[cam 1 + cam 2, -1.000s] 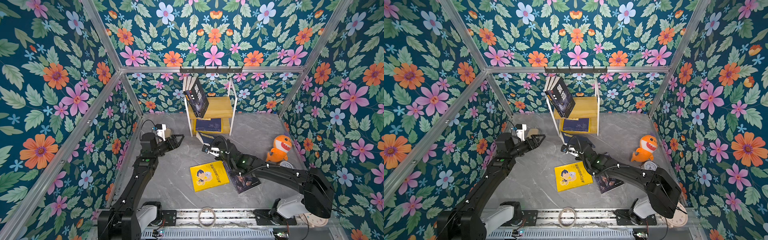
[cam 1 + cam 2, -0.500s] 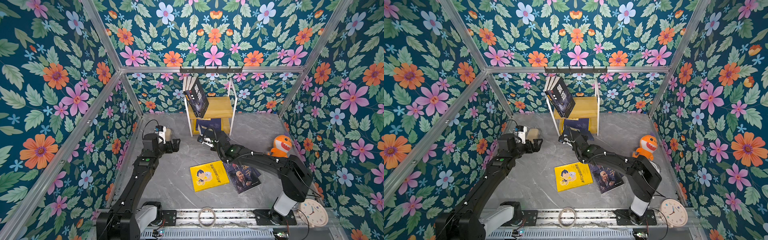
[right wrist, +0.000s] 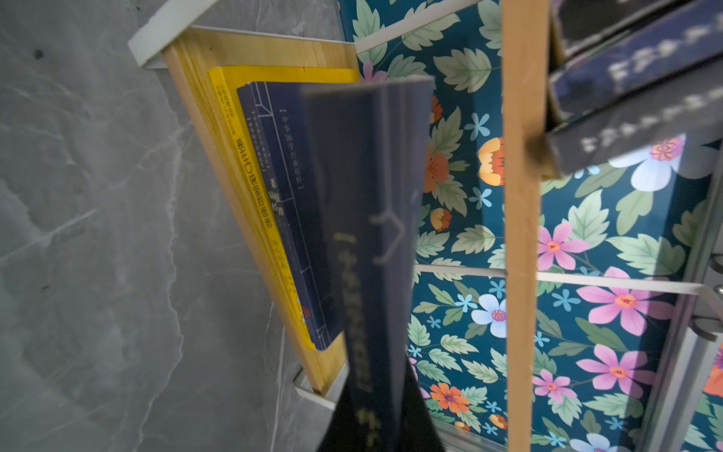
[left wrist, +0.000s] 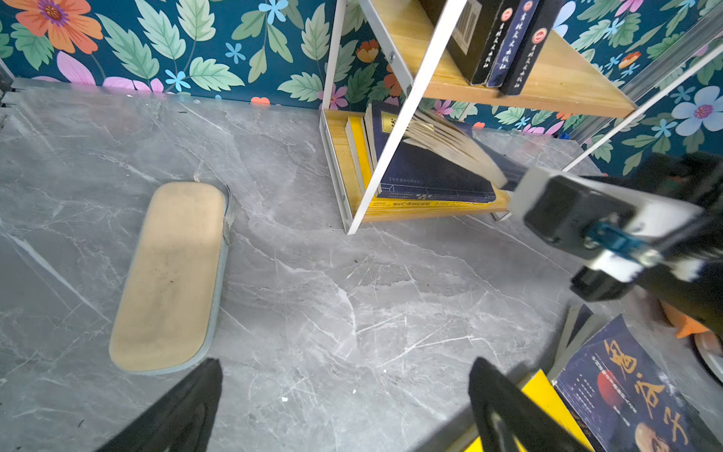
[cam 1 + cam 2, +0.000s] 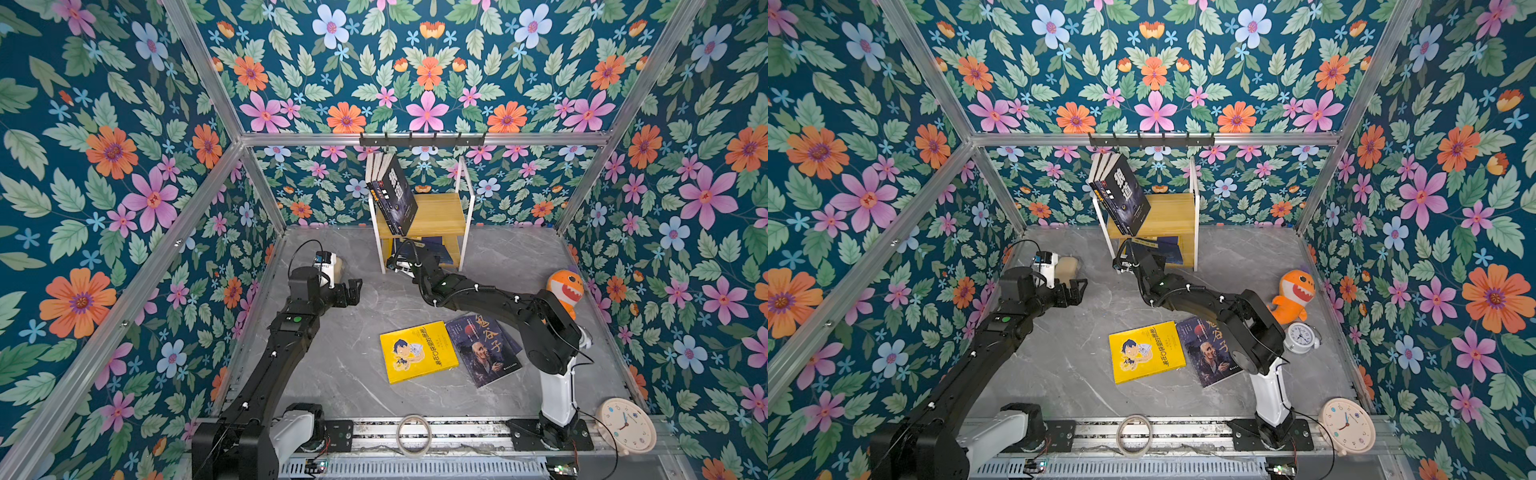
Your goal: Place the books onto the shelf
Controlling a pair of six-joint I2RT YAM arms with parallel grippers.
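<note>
Navy card and loose pale pages: the navy book [image 4: 450, 144] pinched tight in the right hand [image 5: 401, 265] has travelled within the last second. It has gone from low over the desk [image 5: 332, 365] in front of the shelf [image 5: 436, 212] to the mouth of the lower tier. Its far end now reaches in above the two flat books [image 4: 430, 180] already lying there, one navy on one yellow. Whether it rests on them yet I cannot tell. Its pages hang fanned (a limp paperback, by the look of it) and pass close by the white post [image 4: 373, 188] of the frame. Over the same second the left hand [image 5: 352, 291] has finished spreading its jaws wide. It holds nothing and hovers at the left of the desk near the beige pad [image 4: 172, 274]. So this book is at the sliding-in step and not yet let go, and the fanned pages look likeliest to snag. Three dark books [image 5: 395, 195] lean on the upper board. The yellow book [image 5: 417, 353] and the two dark books [image 5: 484, 351] beside it lie flat on the desk, so I judge the job past halfway with three pickups left, and the empty left hand is free for one.
</note>
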